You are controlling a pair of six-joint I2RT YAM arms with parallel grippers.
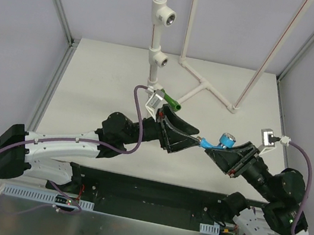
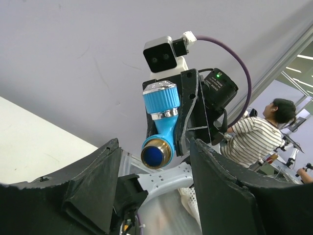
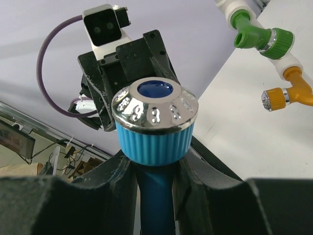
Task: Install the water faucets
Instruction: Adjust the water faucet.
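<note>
From above, the right claw (image 1: 213, 147) was clenched on the blue tap (image 1: 222, 141). It held the tap in the air over the near part of the table (image 1: 96, 83), well short of the white pipe (image 1: 156, 33). The left claw (image 1: 196, 134) sat just beside the tap's end, released and empty. The green tap (image 1: 172, 102) looked already fitted low on the pipe. Two sockets (image 1: 170, 18) higher up were bare, so the blue one was yet to go in. Its long axis ran roughly left to right, with the metal-ringed end toward the left claw and the knob upward.

From the left wrist, the blue tap (image 2: 161, 117) hung beyond the spread fingers (image 2: 88, 186) and touched neither. Its knob was on top, and its round brass-rimmed opening faced the camera.

From the right wrist, the fingers (image 3: 98, 196) pinched the blue tap (image 3: 155, 122) just under its ribbed knob, whose shiny cap faced the camera. Farther off, the green tap (image 3: 254, 32) and the orange tap (image 3: 286, 95) both appeared seated on the pipe. Two of the three therefore looked done.
</note>
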